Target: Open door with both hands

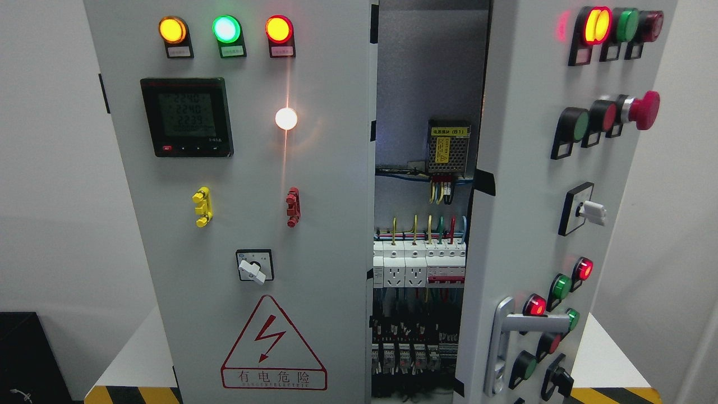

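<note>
Here the electrical cabinet stands on a white surface (603, 353) with yellow-and-black hazard striping along its front edge. No robot hand shows in the head view, so I cannot tell whether either hand is open or closed.

The right door (521, 224) is swung partly open, its face angled toward the camera's right, leaving a tall gap at the middle of the cabinet. Its metal handle (505, 345) sits low on the door's near edge, with the lever turned out horizontally to the right. Beside the handle are small red and green indicator lamps; higher up are a white rotary switch, a red mushroom stop button (644, 110), and a top row of lamps with only the left red one lit.

The left door (241, 224) looks closed and faces the camera. It carries three lit lamps at the top, yellow, green and red, a digital meter (187, 116) with a green display, a bright white lamp, a yellow and a red terminal piece, a selector switch (254, 265), and a red triangular electrical-hazard sign (273, 345) near the bottom.

Through the gap the interior shows a power-supply module (447, 148) with a yellow label, coloured wires, a row of white breakers and sockets (418, 264), and dark terminal blocks below.
</note>
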